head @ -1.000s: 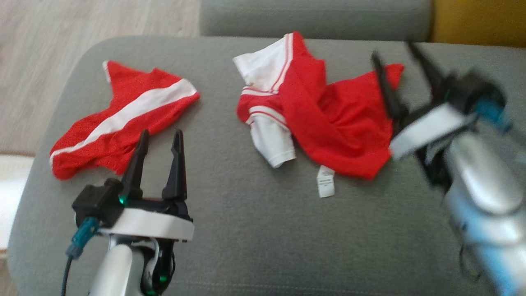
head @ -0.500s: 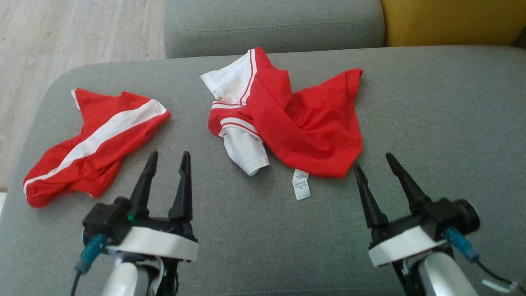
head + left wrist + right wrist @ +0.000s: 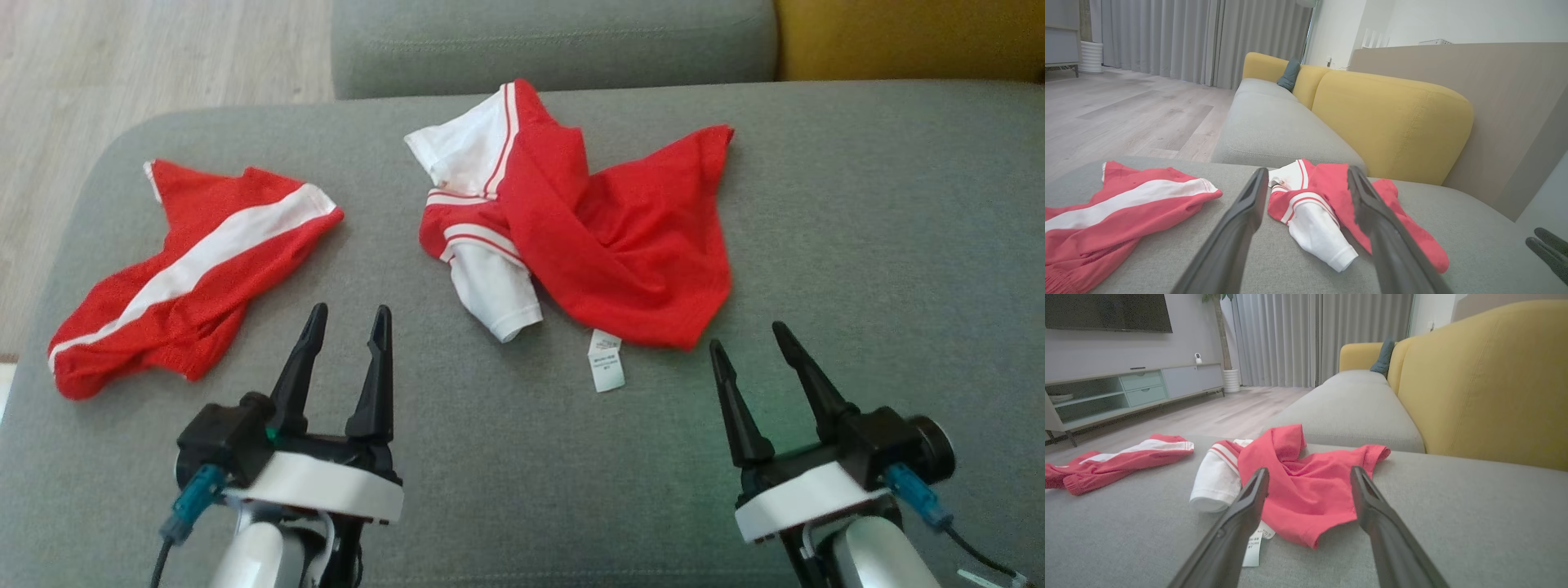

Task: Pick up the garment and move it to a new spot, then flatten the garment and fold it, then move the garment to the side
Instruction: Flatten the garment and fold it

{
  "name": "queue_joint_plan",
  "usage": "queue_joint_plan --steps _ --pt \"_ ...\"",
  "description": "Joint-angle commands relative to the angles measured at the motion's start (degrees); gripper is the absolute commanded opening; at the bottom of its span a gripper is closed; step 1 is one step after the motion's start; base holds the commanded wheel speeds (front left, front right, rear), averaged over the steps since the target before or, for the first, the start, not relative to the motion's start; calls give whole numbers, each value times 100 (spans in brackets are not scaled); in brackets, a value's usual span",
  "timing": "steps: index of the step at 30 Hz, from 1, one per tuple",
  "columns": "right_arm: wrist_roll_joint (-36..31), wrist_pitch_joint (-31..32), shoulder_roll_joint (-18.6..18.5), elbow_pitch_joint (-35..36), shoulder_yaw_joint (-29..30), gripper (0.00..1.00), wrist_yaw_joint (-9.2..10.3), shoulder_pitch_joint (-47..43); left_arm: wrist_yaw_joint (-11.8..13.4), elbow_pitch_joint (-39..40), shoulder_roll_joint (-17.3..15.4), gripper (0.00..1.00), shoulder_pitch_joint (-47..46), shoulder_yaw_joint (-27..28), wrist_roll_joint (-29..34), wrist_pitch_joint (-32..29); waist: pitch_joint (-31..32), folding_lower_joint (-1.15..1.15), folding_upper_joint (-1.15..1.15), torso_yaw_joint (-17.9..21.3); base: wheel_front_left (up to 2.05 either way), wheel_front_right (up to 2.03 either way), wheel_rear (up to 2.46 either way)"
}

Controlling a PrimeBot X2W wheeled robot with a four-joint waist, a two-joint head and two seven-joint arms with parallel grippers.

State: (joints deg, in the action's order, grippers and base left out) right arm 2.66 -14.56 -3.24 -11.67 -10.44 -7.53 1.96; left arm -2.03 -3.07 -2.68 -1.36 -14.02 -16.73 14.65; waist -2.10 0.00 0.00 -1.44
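A crumpled red shirt with white sleeves (image 3: pixel 620 245) lies at the middle of the grey cushion (image 3: pixel 882 245), its white label (image 3: pixel 606 362) trailing toward me. Red shorts with a white stripe (image 3: pixel 196 261) lie apart from it at the left. My left gripper (image 3: pixel 350 310) hovers open near the front, between the two garments, nothing between its fingers. My right gripper (image 3: pixel 747 336) stands open just short of the shirt's near right corner. The left wrist view looks past the left gripper (image 3: pixel 1306 170) at the shirt (image 3: pixel 1323 228) and shorts (image 3: pixel 1126 212). The right gripper (image 3: pixel 1309 469) faces the shirt (image 3: pixel 1306 486).
A second grey seat cushion (image 3: pixel 555 41) adjoins the far edge, with a yellow backrest (image 3: pixel 906 37) at the far right. Wooden floor (image 3: pixel 147 57) lies beyond the cushion's rounded left edge. A low TV cabinet (image 3: pixel 1126 392) stands across the room.
My right gripper has drawn back from the shirt's far right corner to the near right, staying open. The head camera has shifted. Both garments lie as before.
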Motion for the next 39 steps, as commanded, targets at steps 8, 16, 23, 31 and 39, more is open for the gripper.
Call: queue_joint_plan --steps 8,16,23,31,39 --pt "164 263 35 -591 98 100 4 621 12 153 -20 100 -363 60 -46 35 -408 0 0 -376 0 0 0" --pt "447 374 35 -1430 122 100 4 1113 -11 113 -20 100 -512 -10 -57 35 -731 0 0 -616 0 0 0" --pt "31 217 35 -2075 -106 100 4 1517 -27 101 -20 100 -613 -28 -19 35 -927 0 0 -669 0 0 0" --pt "-229 195 35 -2868 -207 0 4 1883 -39 65 -20 100 -669 -13 7 35 -975 0 0 -636 0 0 0" --pt "-179 33 36 -2921 -474 0 4 1933 -31 2 -20 100 -570 99 -3 35 -653 0 0 -443 0 0 0"
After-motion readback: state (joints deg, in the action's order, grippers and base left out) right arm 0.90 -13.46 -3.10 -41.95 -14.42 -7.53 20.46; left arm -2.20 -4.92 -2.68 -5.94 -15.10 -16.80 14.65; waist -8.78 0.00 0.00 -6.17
